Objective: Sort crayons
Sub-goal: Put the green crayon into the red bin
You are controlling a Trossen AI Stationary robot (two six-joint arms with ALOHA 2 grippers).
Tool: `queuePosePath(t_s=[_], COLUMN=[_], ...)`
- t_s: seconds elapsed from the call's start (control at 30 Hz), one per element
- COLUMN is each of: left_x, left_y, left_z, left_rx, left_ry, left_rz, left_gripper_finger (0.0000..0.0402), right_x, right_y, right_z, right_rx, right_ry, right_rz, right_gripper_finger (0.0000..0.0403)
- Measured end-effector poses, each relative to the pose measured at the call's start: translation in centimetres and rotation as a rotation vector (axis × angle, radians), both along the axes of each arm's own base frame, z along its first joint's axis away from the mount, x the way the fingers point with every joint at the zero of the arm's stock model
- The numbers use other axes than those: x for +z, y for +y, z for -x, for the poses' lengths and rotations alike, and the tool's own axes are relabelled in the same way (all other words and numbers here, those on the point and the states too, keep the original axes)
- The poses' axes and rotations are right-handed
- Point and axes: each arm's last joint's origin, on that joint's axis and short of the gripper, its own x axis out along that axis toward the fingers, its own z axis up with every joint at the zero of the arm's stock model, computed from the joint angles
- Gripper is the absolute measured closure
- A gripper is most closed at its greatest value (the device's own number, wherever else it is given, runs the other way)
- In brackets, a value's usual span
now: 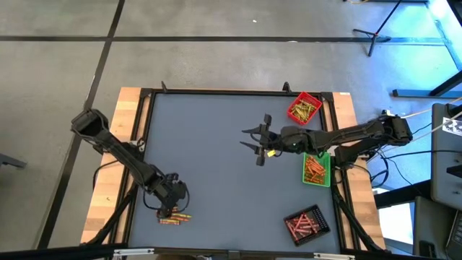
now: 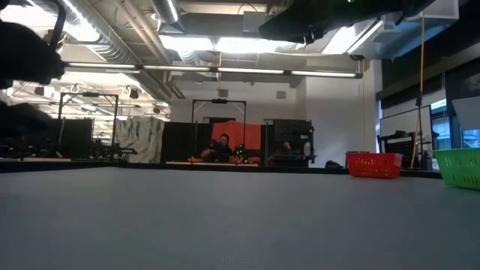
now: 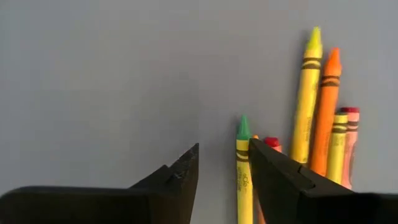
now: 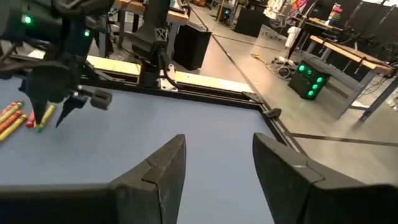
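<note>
Grey tabletop (image 2: 225,217) under left hand (image 3: 224,163), fingers spread beside crayons (image 3: 317,118); right hand (image 1: 258,142) likewise spread.

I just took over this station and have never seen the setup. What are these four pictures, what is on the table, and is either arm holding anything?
Two dark robot arms work at a grey table. One picture looks straight down, one looks level across the table top, and two come from cameras on the wrists. The left end effector is low over a small pile of loose crayons at the near edge; its fingers are open and one straddles the pile, gripping nothing. The right end effector hovers open and empty mid-table. On the right side sit a red tray, a green tray and a black tray, each already holding crayons.
</note>
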Motion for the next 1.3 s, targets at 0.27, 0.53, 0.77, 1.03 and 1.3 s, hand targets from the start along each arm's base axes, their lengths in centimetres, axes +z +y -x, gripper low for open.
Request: queuePosePath(t_s=[0.27,0.53,0.77,1.03,1.3], left_x=[-0.9,-1.1,-0.9,3.5,9.4], left_y=[-0.2,0.2,0.8,0.7,0.4], left_z=[-0.2,-0.1,-0.4,-2.3,-4.8], left_rx=[-0.006,-0.001,-0.066,-0.192,-0.263], left_ry=[0.036,0.058,0.046,-0.147,-0.608], left_rz=[-0.021,-0.048,-0.062,-0.286,-0.612], left_gripper_finger=[0.0292,0.0352,0.0395,0.0399,0.0394], right_x=[0.0,0.0,0.0,-0.7,-1.1], right_y=[0.0,0.0,0.0,0.1,0.6], right_z=[0.0,0.0,0.0,-0.4,-1.3], right_rx=[0.008,0.008,0.009,0.012,0.162], right_ry=[0.003,0.003,0.003,0.021,-0.034], right_rz=[-0.008,-0.006,-0.006,-0.036,-0.08], right_gripper_finger=[0.0219,0.0219,0.0219,0.0219,0.0196])
